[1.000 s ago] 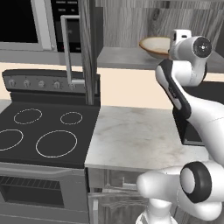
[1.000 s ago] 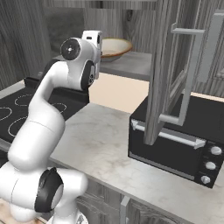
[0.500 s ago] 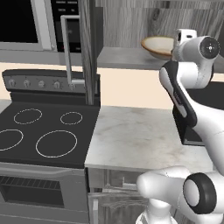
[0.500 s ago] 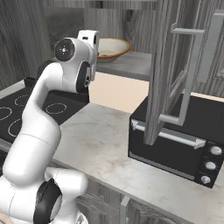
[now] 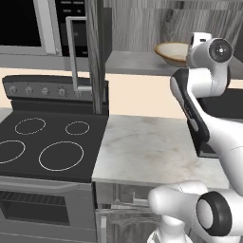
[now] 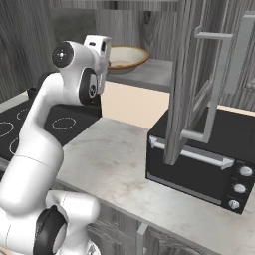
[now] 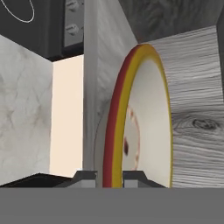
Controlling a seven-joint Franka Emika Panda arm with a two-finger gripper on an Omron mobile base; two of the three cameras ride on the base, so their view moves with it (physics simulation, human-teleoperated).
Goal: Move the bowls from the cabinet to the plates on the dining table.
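Note:
A pale cream bowl (image 5: 172, 51) with a red and yellow banded rim sits at the open shelf of the grey wood-grain cabinet (image 5: 137, 63). In the right base view the bowl (image 6: 124, 56) shows just behind my white hand. My gripper (image 7: 109, 177) is shut on the bowl's rim (image 7: 114, 131), with one dark fingertip (image 7: 85, 176) on either side of it. The hand view is rolled, so the bowl appears edge-on. Whether the bowl rests on the shelf or hangs just above it I cannot tell.
An open cabinet door (image 5: 97, 52) with a bar handle hangs left of the shelf, and another door (image 6: 190, 79) hangs over a black toaster oven (image 6: 209, 159). Below lie a marbled counter (image 5: 152, 152) and a black stove (image 5: 47, 142).
My wrist and upper arm have swung slightly sideways while the grip stayed closed. The bowl has hardly shifted on the shelf.

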